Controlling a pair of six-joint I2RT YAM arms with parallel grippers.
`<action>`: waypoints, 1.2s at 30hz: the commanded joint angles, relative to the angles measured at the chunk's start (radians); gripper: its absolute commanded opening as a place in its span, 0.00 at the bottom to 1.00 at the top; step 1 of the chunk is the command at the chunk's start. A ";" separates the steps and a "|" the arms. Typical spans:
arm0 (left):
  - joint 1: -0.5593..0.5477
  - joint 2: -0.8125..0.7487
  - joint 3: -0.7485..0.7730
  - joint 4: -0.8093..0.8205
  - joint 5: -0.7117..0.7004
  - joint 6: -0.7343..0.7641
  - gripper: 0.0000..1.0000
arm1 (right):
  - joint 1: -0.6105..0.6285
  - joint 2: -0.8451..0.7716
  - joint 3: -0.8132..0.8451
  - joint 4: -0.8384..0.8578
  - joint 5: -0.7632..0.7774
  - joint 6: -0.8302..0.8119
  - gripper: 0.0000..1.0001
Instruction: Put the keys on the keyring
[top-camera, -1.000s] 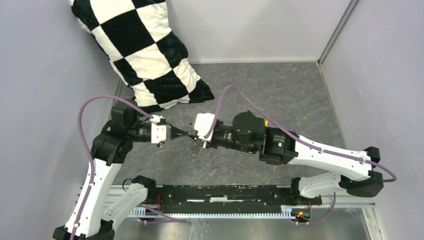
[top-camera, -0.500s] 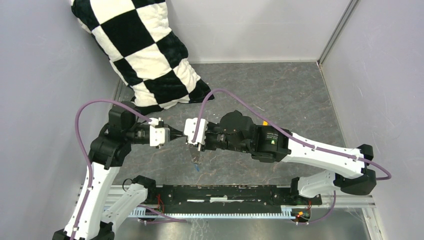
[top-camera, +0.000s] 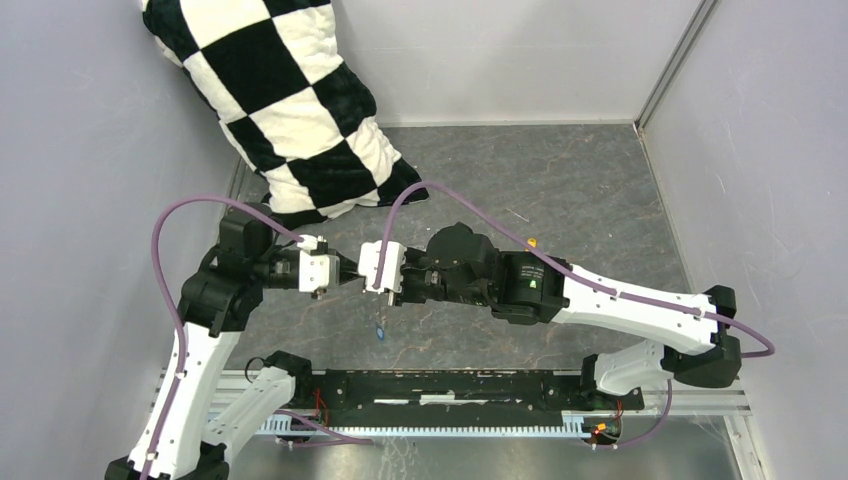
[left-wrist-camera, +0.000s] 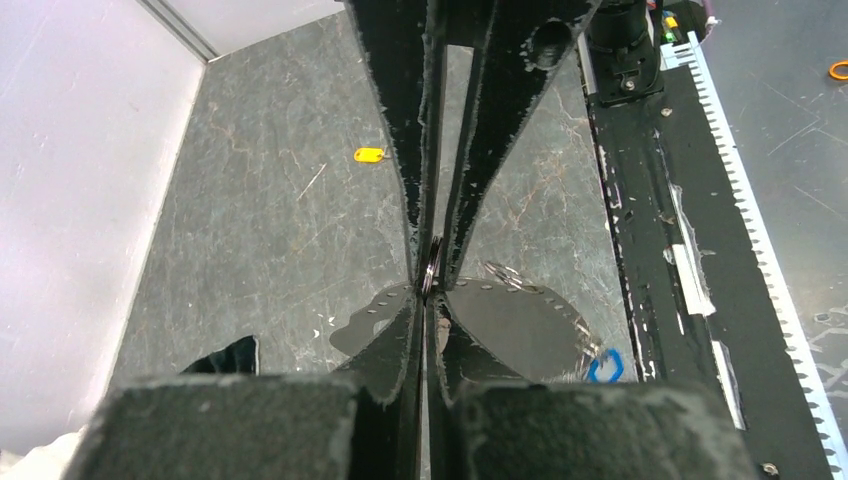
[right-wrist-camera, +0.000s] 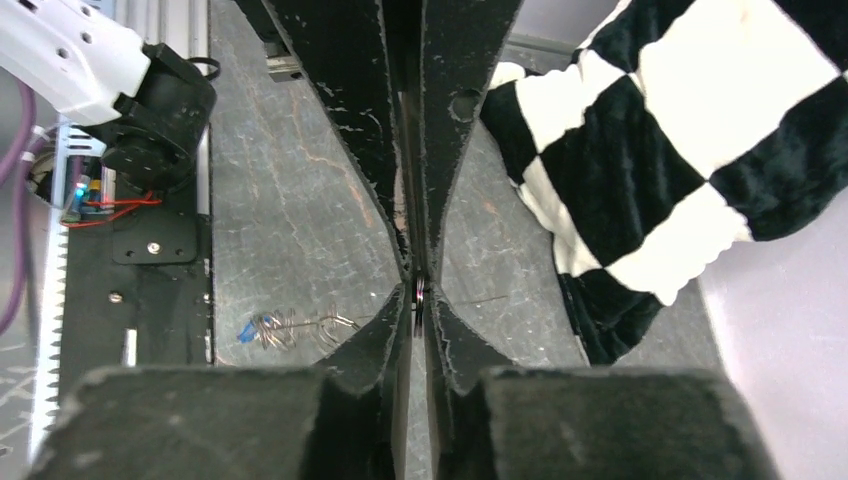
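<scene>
Both grippers meet tip to tip over the grey table. The keyring shows edge-on as a thin metal ring pinched from both sides. My left gripper is shut on it. My right gripper is also closed on it, from the opposite side. The blue-headed key sits below the grippers, joined to thin wire loops that lead toward the fingers. The yellow-orange key lies alone on the table farther right.
A black-and-white checkered pillow leans in the back left corner. A black rail with a toothed strip runs along the near edge. Grey walls close in the left, back and right sides.
My right arm has come down to meet the left gripper, and its jaws have narrowed onto the ring. The blue key shifted left. The left arm hardly moved.
</scene>
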 joint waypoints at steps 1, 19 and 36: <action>-0.005 -0.006 0.036 0.001 0.056 0.010 0.02 | -0.001 0.008 0.052 0.031 0.001 -0.012 0.04; -0.005 0.034 0.051 0.039 0.229 -0.302 0.34 | -0.023 -0.379 -0.551 0.836 -0.110 0.151 0.01; -0.005 -0.046 -0.028 0.507 0.242 -0.785 0.32 | -0.033 -0.287 -0.614 1.154 -0.237 0.304 0.00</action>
